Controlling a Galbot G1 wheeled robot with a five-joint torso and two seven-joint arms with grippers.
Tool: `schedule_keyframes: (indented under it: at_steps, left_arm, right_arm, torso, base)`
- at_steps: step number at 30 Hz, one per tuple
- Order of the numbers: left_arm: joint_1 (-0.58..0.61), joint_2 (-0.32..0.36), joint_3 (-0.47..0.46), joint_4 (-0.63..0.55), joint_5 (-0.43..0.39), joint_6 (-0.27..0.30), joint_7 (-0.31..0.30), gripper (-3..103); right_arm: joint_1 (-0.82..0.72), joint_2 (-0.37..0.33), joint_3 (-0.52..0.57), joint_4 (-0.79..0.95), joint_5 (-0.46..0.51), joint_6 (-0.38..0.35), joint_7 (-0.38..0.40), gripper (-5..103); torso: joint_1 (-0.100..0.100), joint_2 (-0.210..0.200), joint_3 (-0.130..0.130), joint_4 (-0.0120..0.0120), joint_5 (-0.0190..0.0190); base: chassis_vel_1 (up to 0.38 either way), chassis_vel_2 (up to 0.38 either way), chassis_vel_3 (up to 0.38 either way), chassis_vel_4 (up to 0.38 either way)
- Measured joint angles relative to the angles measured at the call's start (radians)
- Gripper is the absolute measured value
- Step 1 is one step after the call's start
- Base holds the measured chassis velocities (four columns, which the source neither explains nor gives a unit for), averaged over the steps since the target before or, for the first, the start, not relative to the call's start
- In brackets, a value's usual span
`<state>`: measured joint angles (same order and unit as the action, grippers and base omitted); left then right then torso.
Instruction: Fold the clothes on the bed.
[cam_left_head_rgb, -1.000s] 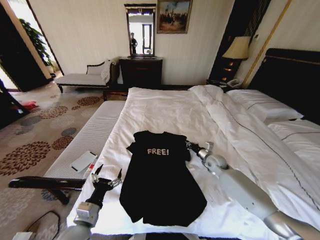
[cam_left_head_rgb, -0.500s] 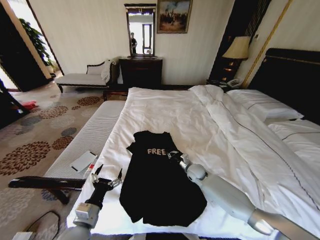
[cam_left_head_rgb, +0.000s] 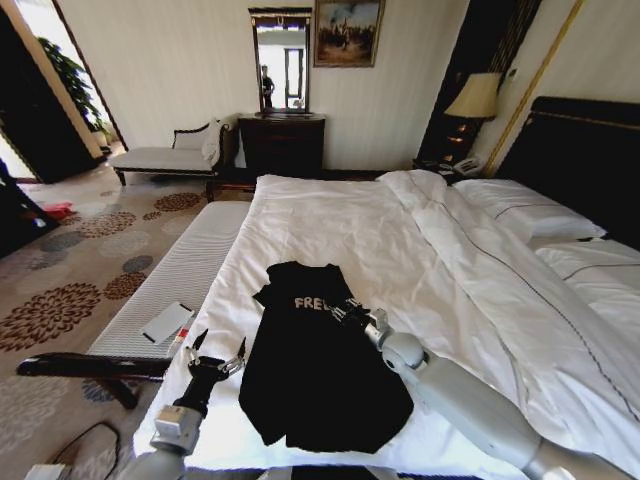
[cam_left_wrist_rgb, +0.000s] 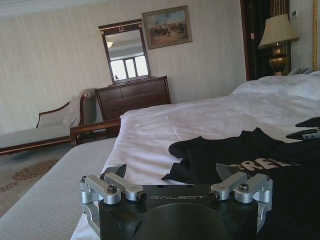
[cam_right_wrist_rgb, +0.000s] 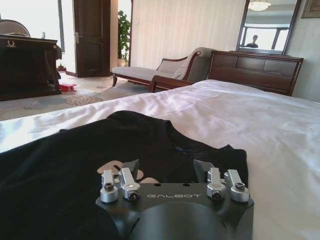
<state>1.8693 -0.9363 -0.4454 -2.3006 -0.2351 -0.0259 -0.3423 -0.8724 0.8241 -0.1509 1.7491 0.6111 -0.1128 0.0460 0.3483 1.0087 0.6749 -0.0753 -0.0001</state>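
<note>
- T-shirt (cam_left_head_rgb: 320, 365) lies flat on the bed (cam_left_head_rgb: 470, 270), near the foot edge, collar toward the dresser, chest print up.
- Right gripper (cam_left_head_rgb: 345, 312) sits over the chest lettering; fingers spread, nothing held, per the right wrist view (cam_right_wrist_rgb: 166, 170). Whether they touch the cloth can't be told.
- Left gripper (cam_left_head_rgb: 214, 357) hovers just beside the shirt's left hem side, over the duvet edge; fingers released, empty.
- Handling guess: thin soft cotton, light, limp; will drape and bunch, may drag the duvet if pinched too deep.
- Best hold is likely an edge or corner: sleeve (cam_left_head_rgb: 266, 294), shoulder seam or hem corner, pinching only the black layer.
- Right side of the shirt looks already doubled in; layers hard to separate by eye.
- Hidden: right arm covers the print's end, only "FRE" reads; the right sleeve isn't discernible.
- Black on black hides the wrinkles; hem outline at bottom uneven.
</note>
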Motion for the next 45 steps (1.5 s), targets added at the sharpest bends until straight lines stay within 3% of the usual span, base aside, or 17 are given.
schedule_keyframes:
  at_steps: [9, 21, 25, 28, 31, 36, 42, 45]
  left_arm:
    - [0.019, -0.014, -0.003, 0.0, 0.012, -0.004, 0.0, 100]
    - [0.029, -0.025, -0.017, -0.001, 0.018, -0.005, 0.0, 100]
    - [0.036, -0.028, -0.026, 0.0, 0.018, -0.012, 0.003, 100]
    - [0.029, -0.019, -0.026, 0.008, 0.023, -0.017, 0.004, 100]
    - [0.02, -0.002, -0.016, 0.012, 0.034, -0.021, 0.005, 100]
    - [0.017, 0.0, -0.004, 0.01, 0.036, -0.022, 0.006, 100]
    - [0.022, -0.004, -0.013, 0.015, 0.031, -0.026, 0.006, 100]
    - [0.013, -0.004, -0.017, 0.021, 0.018, -0.026, 0.007, 100]
  right_arm:
    - [0.119, 0.005, -0.056, -0.163, -0.001, 0.032, -0.031, 96]
    - [0.199, 0.029, -0.143, -0.261, 0.026, 0.04, -0.05, 101]
    - [0.215, 0.027, -0.158, -0.276, 0.037, 0.039, -0.048, 92]
    - [0.223, 0.016, -0.184, -0.279, 0.039, 0.039, -0.053, 77]
    - [0.23, 0.008, -0.203, -0.281, 0.038, 0.039, -0.054, 71]
    - [0.243, 0.007, -0.219, -0.288, 0.056, 0.034, -0.053, 48]
    - [0.244, 0.003, -0.221, -0.299, 0.056, 0.035, -0.052, 32]
    - [0.24, 0.003, -0.22, -0.298, 0.05, 0.036, -0.049, 16]
  torso:
    - [0.0, 0.0, 0.0, 0.0003, 0.0002]
    - [0.0, 0.0, 0.0, 0.0002, 0.0]
    - [0.0, 0.0, 0.0, 0.0002, 0.0001]
    - [0.0, 0.0, 0.0, 0.0002, 0.0001]
    - [0.0, 0.0, 0.0, -0.0001, 0.0001]
    - [0.0, 0.0, 0.0, 0.0002, 0.0001]
    - [0.0, 0.0, 0.0, 0.0001, 0.0002]
    - [0.0, 0.0, 0.0, 0.0001, 0.0001]
  base:
    - [0.0, 0.0, 0.0, 0.0]
    - [0.0, 0.0, 0.0, 0.0]
    - [0.0, 0.0, 0.0, 0.0]
    - [0.0, 0.0, 0.0, 0.0]
    - [0.0, 0.0, 0.0, 0.0]
    - [0.0, 0.0, 0.0, 0.0]
    - [0.0, 0.0, 0.0, 0.0]
    - [0.0, 0.0, 0.0, 0.0]
